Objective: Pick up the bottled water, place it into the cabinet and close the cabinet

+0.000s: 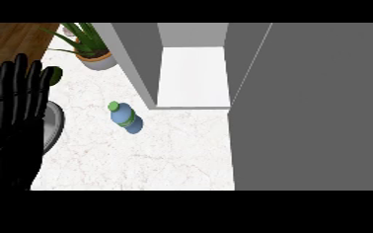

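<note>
Bottled water (125, 117): blue, green cap, standing on the white marble counter (146, 163), centre-left of frame, untouched. Cabinet (193, 74): open, upper centre, its door (306, 108) swung out at right. Left hand (22, 113): left edge, fingers straight and spread wide, holding nothing. Potted plant (87, 42): upper left.

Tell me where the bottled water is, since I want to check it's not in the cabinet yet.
In the head view the bottled water stands on the white counter, left of centre, just outside the open cabinet and below the potted plant.
</note>
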You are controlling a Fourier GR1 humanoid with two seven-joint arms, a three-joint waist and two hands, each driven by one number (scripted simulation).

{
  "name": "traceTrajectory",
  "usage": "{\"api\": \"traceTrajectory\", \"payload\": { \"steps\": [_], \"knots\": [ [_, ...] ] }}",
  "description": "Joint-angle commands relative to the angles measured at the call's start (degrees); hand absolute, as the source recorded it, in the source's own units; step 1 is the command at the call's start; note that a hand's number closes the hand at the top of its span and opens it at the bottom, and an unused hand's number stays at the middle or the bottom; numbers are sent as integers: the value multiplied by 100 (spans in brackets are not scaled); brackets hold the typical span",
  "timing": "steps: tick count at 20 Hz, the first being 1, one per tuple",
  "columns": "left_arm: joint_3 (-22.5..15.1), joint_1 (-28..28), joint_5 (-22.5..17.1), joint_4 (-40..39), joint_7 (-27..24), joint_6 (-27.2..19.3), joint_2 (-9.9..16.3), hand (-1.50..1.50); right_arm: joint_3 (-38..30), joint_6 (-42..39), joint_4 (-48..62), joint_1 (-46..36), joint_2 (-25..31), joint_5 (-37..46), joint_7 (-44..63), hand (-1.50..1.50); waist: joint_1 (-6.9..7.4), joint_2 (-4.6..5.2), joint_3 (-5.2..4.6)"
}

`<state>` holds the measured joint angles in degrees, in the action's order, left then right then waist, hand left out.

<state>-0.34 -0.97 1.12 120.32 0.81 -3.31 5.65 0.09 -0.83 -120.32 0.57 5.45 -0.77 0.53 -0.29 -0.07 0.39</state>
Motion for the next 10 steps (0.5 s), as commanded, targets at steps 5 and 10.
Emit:
{"api": "traceTrajectory", "payload": {
  "steps": [5, 10],
  "knots": [
    [228, -419, -1648, -582, -487, 1946, 916, -150, -48, -186, -571, 552, 125, -66, -88, -150, -123, -3, -48],
    [37, -181, -3501, -683, 905, 2274, 718, -150, 770, -686, -931, 688, 45, -755, 736, -150, -41, -19, -47]
  ]
}}
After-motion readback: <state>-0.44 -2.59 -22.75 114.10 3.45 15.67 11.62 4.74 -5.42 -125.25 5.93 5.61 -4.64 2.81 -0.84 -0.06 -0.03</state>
